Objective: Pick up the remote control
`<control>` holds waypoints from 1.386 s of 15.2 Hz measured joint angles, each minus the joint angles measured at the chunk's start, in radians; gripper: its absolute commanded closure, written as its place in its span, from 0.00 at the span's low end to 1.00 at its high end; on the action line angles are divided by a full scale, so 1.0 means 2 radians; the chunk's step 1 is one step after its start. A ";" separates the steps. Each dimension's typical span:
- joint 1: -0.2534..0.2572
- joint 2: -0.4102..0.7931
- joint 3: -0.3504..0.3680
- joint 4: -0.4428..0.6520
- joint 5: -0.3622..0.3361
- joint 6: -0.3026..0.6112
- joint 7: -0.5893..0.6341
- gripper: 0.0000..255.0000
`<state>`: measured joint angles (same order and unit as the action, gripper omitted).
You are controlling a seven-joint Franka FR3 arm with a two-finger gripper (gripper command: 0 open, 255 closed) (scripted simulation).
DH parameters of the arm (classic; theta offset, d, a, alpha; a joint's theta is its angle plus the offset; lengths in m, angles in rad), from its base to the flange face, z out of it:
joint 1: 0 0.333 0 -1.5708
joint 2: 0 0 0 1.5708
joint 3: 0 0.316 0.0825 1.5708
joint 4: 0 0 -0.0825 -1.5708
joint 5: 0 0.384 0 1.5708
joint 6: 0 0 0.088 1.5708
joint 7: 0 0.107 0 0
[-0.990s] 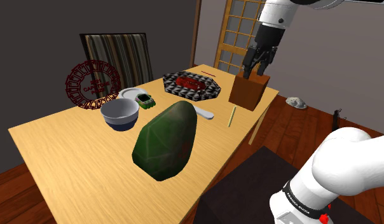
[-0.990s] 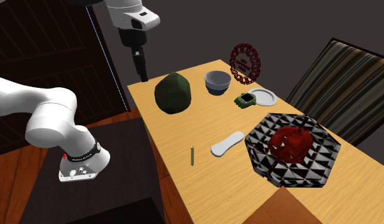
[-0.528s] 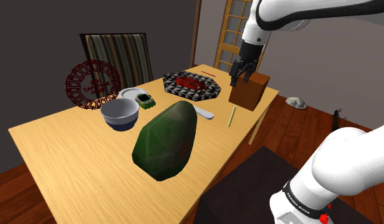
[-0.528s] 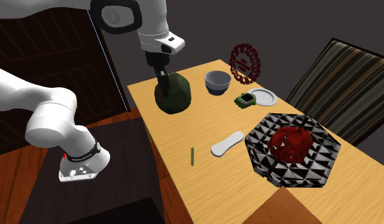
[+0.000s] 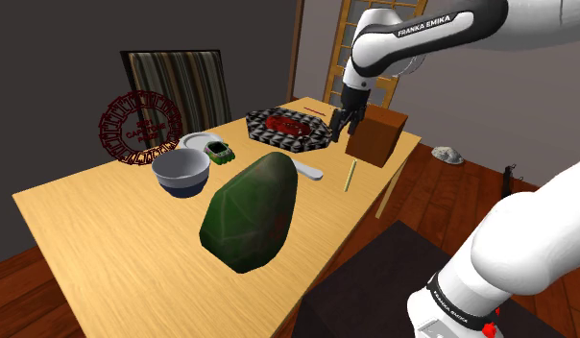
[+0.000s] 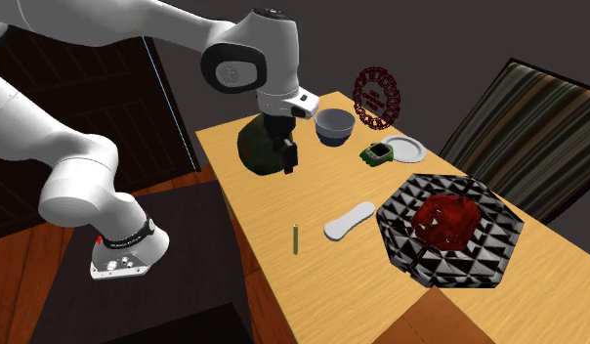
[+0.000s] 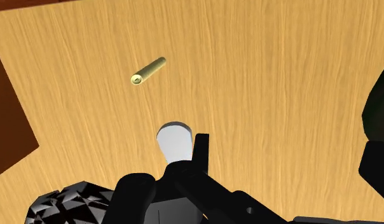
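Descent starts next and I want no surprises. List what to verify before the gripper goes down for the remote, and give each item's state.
1. Remote found: ok. The white remote lies flat on the table.
2. Gripper at the remote: not ok. The gripper hangs above the table, apart from the remote.
3. Lined up over the remote: cannot tell. The wrist view shows the remote's rounded end close by the gripper, with the rest hidden behind it.
4. Yellow stick clear of the remote: ok. It lies apart.
5. Patterned tray clear of the remote: ok. Its edge sits very near one end of the remote.
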<state>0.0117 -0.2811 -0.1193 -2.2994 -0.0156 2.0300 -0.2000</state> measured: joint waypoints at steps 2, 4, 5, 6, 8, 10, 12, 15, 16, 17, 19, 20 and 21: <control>0.000 0.036 -0.005 0.008 0.002 0.027 -0.014 0.00; 0.001 0.074 -0.008 0.024 0.005 0.048 -0.026 0.00; 0.000 0.091 -0.010 0.029 0.006 0.059 -0.033 0.00; -0.001 0.112 -0.012 0.041 0.009 0.069 -0.042 0.00; -0.002 0.148 -0.015 0.059 0.013 0.085 -0.056 0.00; -0.004 0.188 -0.016 0.084 0.019 0.100 -0.069 0.00; -0.007 0.226 -0.016 0.109 0.024 0.112 -0.082 0.00; -0.011 0.286 -0.013 0.155 0.032 0.124 -0.098 0.00; -0.015 0.306 -0.012 0.167 0.034 0.132 -0.106 0.00; -0.016 0.325 -0.011 0.182 0.036 0.136 -0.109 0.00; -0.020 0.362 -0.008 0.215 0.038 0.139 -0.119 0.00; -0.025 0.384 -0.007 0.238 0.040 0.138 -0.126 0.00; -0.027 0.406 -0.006 0.261 0.041 0.137 -0.130 0.00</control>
<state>-0.0424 0.5303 -0.1310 -1.7781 0.0669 2.3035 -0.4590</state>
